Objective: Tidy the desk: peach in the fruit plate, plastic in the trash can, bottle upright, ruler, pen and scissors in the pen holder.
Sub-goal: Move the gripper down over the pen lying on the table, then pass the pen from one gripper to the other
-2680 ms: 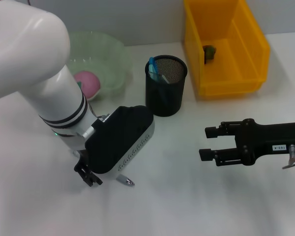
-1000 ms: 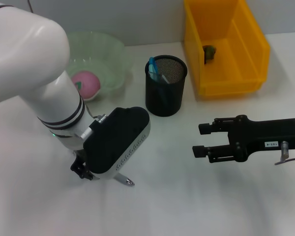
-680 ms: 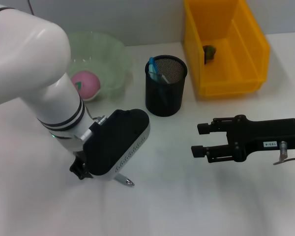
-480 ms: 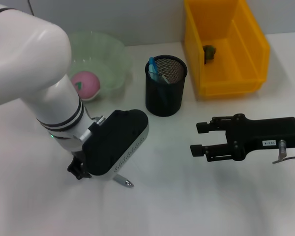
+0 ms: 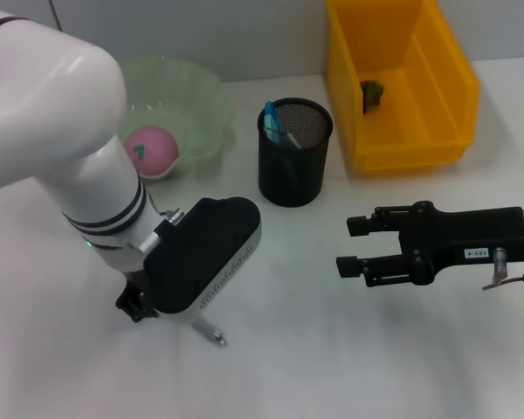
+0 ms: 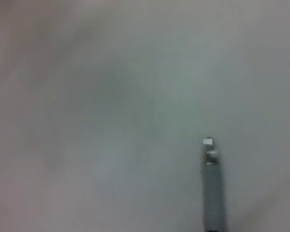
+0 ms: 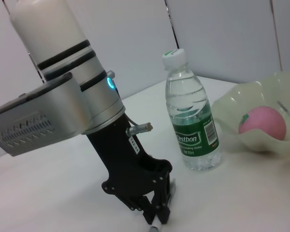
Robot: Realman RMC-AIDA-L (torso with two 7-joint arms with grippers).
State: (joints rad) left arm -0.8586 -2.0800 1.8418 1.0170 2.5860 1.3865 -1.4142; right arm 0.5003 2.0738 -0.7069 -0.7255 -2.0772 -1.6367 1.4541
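My left gripper (image 7: 153,211) is low over the table at the front left, shut on a grey pen (image 5: 211,332) whose tip sticks out beside the wrist. The same pen (image 6: 211,183) shows in the left wrist view. My right gripper (image 5: 349,245) hovers open and empty over the table's right side. A black mesh pen holder (image 5: 295,166) stands mid-table with a blue item inside. The pink peach (image 5: 150,150) lies in the green fruit plate (image 5: 201,96). A clear bottle (image 7: 191,121) stands upright beside the plate; my left arm hides it in the head view. The yellow trash can (image 5: 437,87) holds a small green scrap (image 5: 372,91).
My bulky white left arm (image 5: 61,131) covers the table's left side. The trash can stands at the back right, close to the pen holder. White table (image 5: 332,367) lies between the two grippers and along the front.
My left gripper has shifted toward the front left, the pen moving with it. My right gripper has slid a little to the left, still open.
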